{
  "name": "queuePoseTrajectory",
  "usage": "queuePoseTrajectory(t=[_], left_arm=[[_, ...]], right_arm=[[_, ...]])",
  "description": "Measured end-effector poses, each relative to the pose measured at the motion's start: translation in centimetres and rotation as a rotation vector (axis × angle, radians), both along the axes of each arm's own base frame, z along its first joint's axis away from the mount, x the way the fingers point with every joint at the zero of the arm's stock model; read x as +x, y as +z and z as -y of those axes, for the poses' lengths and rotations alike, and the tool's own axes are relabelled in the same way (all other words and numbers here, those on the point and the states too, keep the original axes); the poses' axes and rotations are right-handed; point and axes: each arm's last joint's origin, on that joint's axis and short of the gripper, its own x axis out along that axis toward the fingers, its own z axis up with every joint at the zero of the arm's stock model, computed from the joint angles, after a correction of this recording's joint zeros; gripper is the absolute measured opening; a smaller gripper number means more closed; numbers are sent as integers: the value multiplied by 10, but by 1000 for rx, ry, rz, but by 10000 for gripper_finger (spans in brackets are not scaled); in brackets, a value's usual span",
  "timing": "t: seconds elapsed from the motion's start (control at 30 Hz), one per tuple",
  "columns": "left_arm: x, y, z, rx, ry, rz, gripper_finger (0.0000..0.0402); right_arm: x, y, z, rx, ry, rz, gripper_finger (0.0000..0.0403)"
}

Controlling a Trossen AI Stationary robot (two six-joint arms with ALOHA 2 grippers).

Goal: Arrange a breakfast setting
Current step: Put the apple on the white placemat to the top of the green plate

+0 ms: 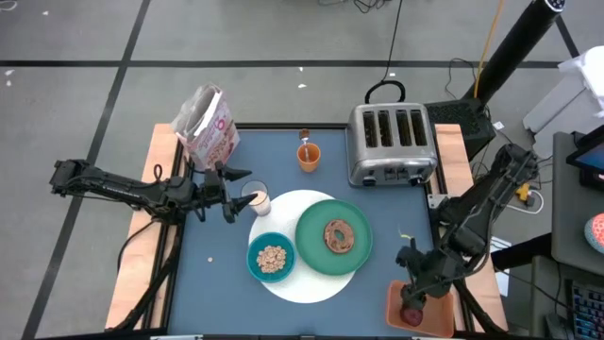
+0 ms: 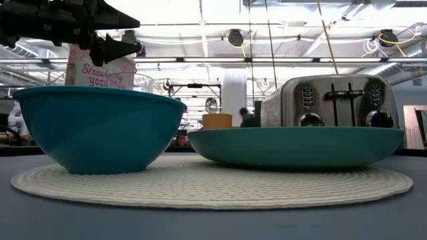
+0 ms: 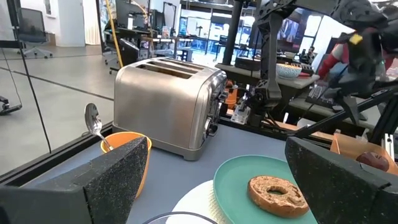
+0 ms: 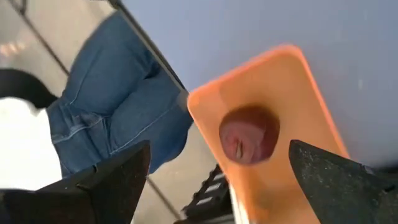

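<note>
Right gripper (image 1: 412, 300), jaws wide, hovers above fruit (image 4: 250, 135) in tray (image 4: 311, 112): centre over fruit, descend, close gently.

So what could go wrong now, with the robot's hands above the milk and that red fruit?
The left gripper is open well above the milk glass; a clumsy move down might tip it and spill milk over the white mat.

The right gripper hangs open above the dark-red fruit in the orange tray at the table's corner. The round fruit might roll away.
</note>
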Motion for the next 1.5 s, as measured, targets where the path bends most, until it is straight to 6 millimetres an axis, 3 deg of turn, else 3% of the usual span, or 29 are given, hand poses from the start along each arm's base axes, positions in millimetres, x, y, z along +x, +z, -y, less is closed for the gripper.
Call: queuePoseTrajectory(t=[0.3, 1.5], left_arm=[[0, 0, 0, 0, 0, 0, 386], [0, 0, 0, 0, 0, 0, 386]], right_arm=[[0, -26, -24, 16, -141, -307, 373], [11, -67, -51, -109, -177, -345, 373]])
